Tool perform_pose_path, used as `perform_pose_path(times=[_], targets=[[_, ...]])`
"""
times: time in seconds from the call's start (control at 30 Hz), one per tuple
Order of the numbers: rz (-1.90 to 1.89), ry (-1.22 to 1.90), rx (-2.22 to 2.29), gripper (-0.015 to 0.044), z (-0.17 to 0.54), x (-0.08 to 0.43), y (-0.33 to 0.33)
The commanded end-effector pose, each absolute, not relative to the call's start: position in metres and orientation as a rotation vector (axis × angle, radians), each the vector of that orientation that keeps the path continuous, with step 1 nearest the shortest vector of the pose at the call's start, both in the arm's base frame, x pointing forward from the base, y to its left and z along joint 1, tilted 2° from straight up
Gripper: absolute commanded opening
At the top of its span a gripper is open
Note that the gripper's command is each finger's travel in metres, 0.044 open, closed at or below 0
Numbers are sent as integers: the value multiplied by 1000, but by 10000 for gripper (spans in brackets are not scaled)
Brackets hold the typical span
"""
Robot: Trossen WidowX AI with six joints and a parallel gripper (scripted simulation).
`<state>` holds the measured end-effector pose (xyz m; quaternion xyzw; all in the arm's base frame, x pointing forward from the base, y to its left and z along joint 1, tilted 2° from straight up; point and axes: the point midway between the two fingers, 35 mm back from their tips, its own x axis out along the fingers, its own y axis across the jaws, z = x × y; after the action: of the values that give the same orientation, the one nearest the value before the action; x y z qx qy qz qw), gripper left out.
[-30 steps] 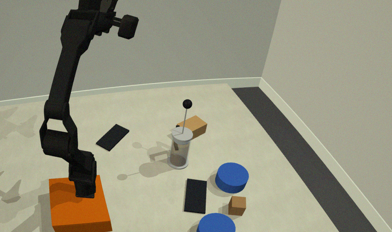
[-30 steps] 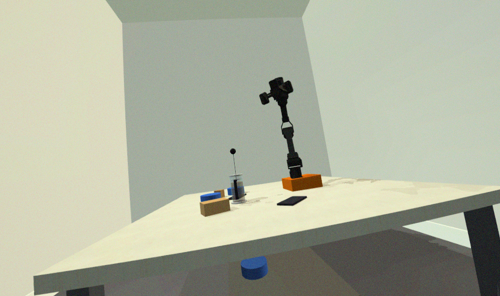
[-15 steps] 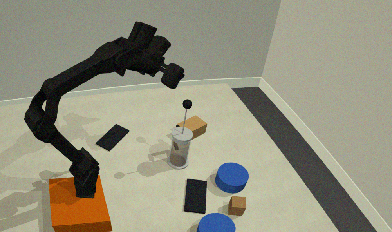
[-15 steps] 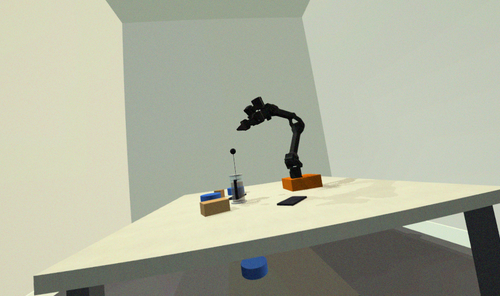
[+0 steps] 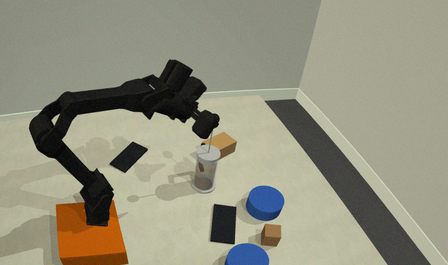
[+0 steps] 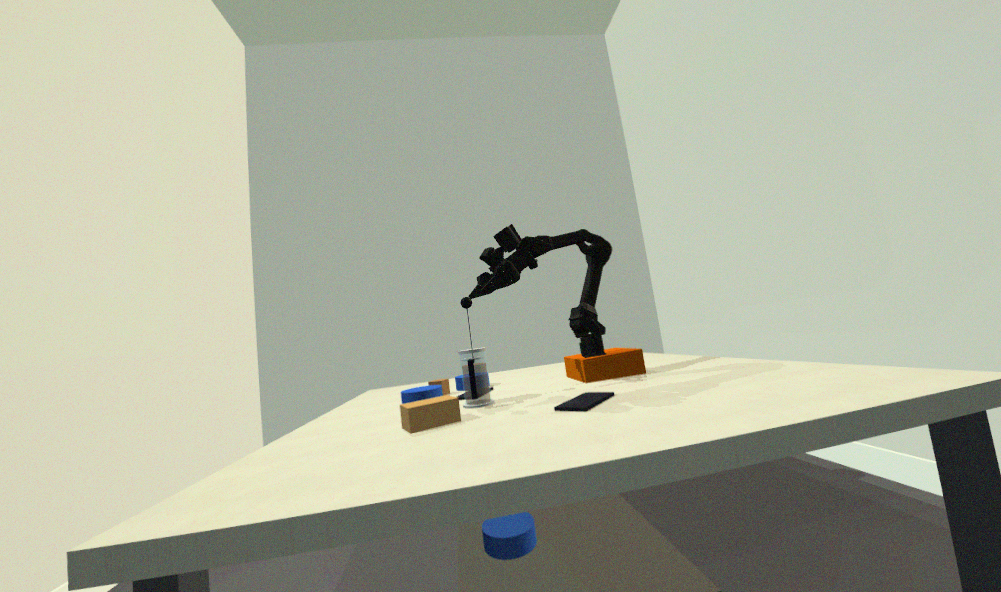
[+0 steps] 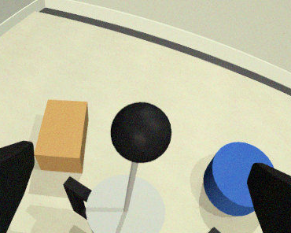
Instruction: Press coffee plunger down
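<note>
Glass coffee press [image 5: 203,174] stands upright, black-knobbed plunger [image 7: 141,131] fully raised.

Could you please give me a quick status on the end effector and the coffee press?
End effector open, empty, above plunger knob. Plunger fully raised; coffee press upright, untouched. Nothing between fingers and knob.

- Coffee press [image 5: 203,173]: clear, glass-like wall; smooth matt grey lid [image 7: 126,211]; thin grey metal-look rod [image 7: 130,186].
- Knob [image 7: 141,131]: matt black.
- Pincer [image 7: 142,197]: matt black.
- Bench [image 6: 533,441]: pale, matt, faintly mottled.
- Box [image 7: 62,134]: matt tan, cardboard-like.
</note>
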<state>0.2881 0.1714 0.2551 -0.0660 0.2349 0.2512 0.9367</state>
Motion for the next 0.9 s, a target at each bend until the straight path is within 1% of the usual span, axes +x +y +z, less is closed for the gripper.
perform_pose_path(times=[0.0,0.87], targets=[[519,460,-134,440,255,289,172],[520,457,-133,440,237,319,190]])
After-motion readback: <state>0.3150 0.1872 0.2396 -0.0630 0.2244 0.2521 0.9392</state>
